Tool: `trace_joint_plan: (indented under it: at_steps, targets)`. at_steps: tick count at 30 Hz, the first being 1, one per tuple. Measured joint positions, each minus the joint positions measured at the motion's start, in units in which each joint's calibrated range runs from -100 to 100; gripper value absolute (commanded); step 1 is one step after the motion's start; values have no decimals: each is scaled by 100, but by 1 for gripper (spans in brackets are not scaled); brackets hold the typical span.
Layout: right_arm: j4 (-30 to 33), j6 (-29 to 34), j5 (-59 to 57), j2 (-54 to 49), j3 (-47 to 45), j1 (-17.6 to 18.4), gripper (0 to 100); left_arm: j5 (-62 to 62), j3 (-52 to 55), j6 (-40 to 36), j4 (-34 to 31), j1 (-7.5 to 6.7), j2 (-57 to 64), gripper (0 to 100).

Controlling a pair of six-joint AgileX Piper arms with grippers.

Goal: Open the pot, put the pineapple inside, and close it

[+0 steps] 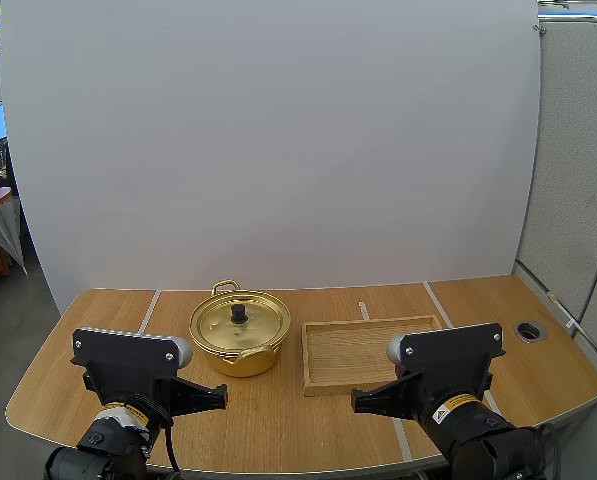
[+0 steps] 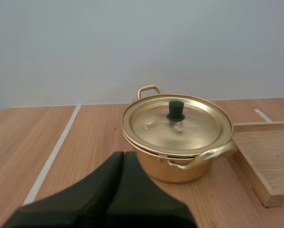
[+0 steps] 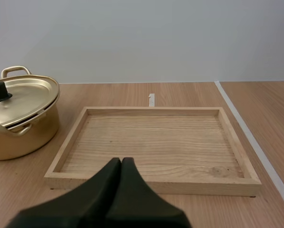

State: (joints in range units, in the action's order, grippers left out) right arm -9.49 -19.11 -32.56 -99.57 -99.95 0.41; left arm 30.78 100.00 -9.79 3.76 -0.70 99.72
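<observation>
Left tool (image 1: 222, 397) is clenched on nothing, fingers pressed together into one dark wedge, and it hangs low over the near edge of the worktop (image 1: 98, 340). Your right tool (image 1: 356, 402) is the same, closed up and empty. So you're at the very first step: the pot has to be opened, and neither tool has made contact. Straight ahead of the left tool, a touch toward the right tool's side, stands the gold pot (image 2: 175, 171) with a strip of bare worktop between it and the fingertips. The lid (image 2: 180, 128) sits on the pot, maybe slightly askew on the rim, and its small black knob (image 2: 175, 110) stands upright at the centre, higher than the fingertips. That knob looks like your target. I'd say the next move calls for spreading the left fingers, carrying them forward and up over the lid, then coming down with one finger on either side of the knob before you pinch. Ahead of the right tool lies the wooden tray (image 3: 151, 142), just beside the pot on its far side from the left tool, not touching it as far as I can tell. It looks like a handy spot to park the lid.
</observation>
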Motion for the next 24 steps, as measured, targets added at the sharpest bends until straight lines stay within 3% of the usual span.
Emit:
trace_joint_plan:
  at_steps: [24]
  targets:
    - [-4,0,0,0,0,0,0,-174,0,0,-10,0,0,0]
